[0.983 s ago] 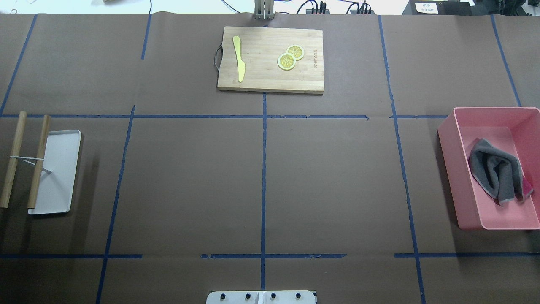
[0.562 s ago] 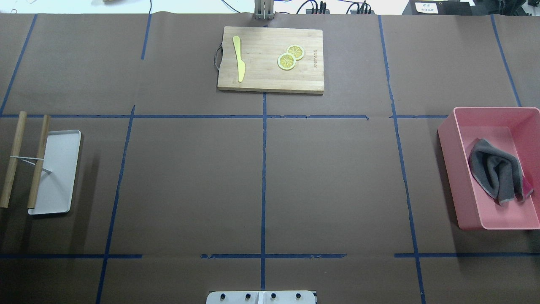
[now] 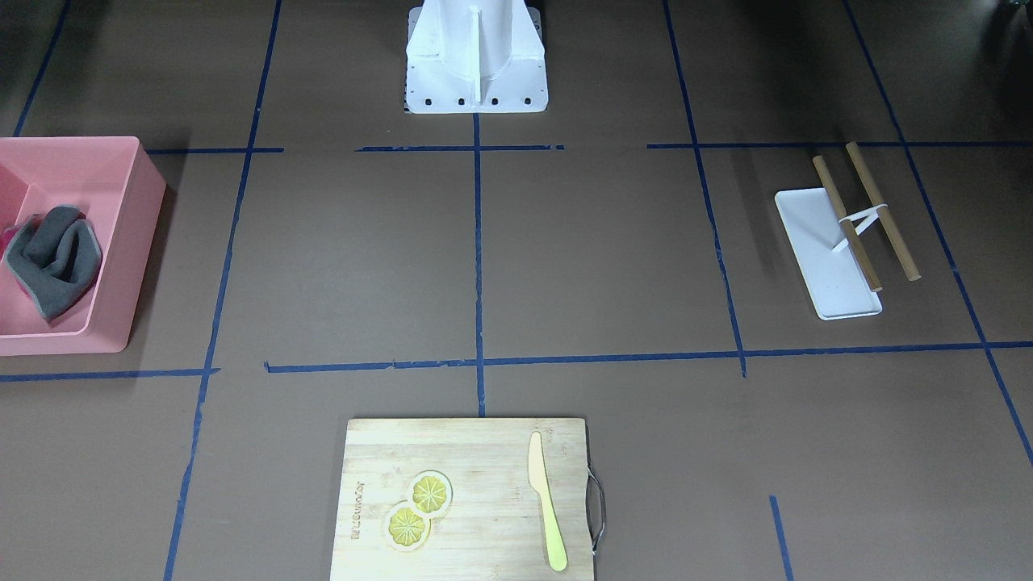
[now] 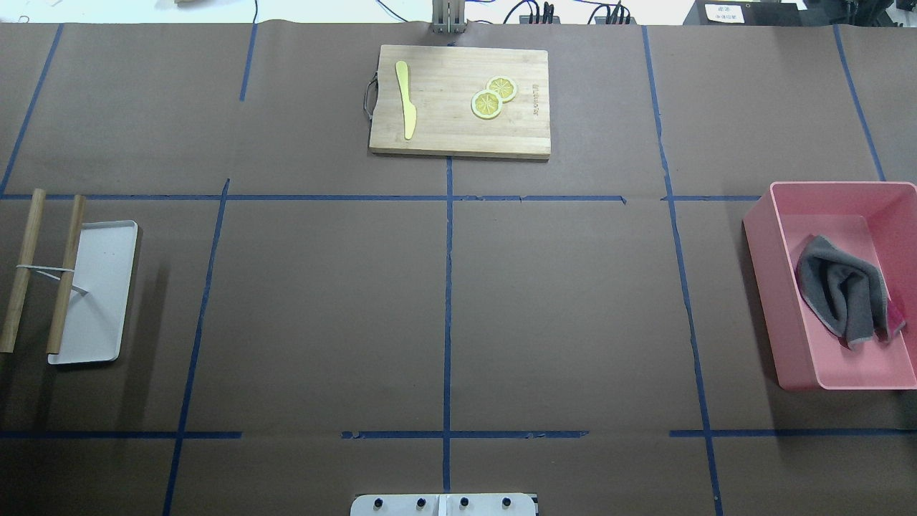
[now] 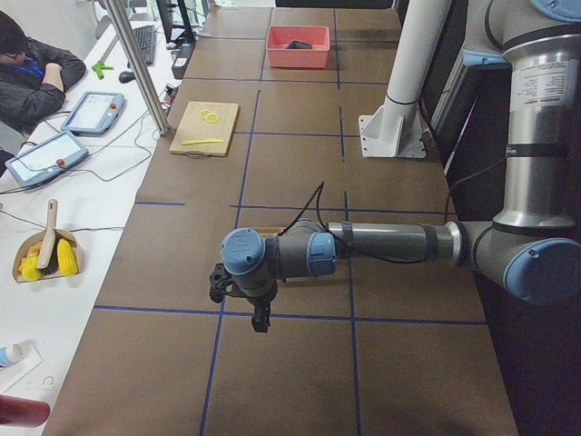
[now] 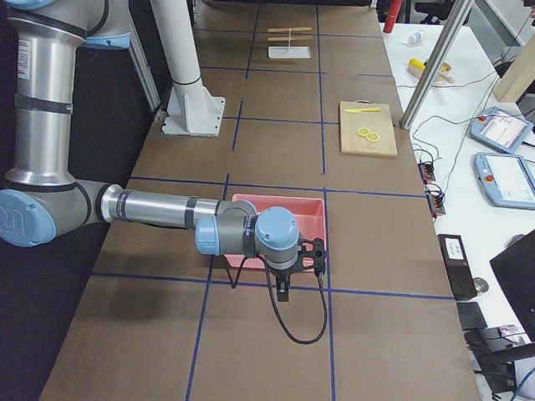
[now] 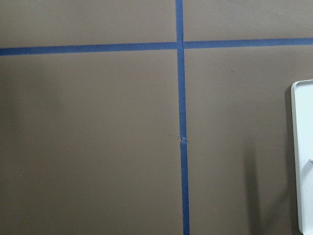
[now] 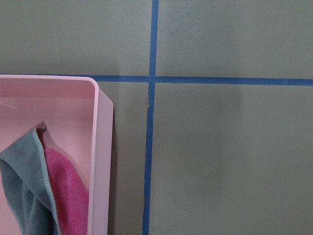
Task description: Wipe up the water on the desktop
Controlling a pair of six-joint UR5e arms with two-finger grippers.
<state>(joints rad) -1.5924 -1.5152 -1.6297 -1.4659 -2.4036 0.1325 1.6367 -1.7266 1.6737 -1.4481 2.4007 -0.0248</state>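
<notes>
The desktop (image 4: pixel 322 308) is a matte brown surface with a blue tape grid; I see no water on it. A grey cloth (image 4: pixel 845 290) lies crumpled over a pink cloth (image 8: pixel 68 196) in the pink bin (image 4: pixel 766 287) at the right. My left gripper (image 5: pixel 260 324) hangs above the desktop at the table's left end. My right gripper (image 6: pixel 282 294) hangs above the desktop just beside the pink bin (image 6: pixel 284 203). Both show only in the side views, and they are wide open.
A bamboo cutting board (image 4: pixel 458 100) with a yellow knife (image 4: pixel 406 97) and lemon slices (image 4: pixel 493 97) sits at the far middle. A white tray (image 4: pixel 97 287) with two tied wooden sticks (image 4: pixel 68 272) lies at the left. The robot base (image 4: pixel 444 505) is at the near edge.
</notes>
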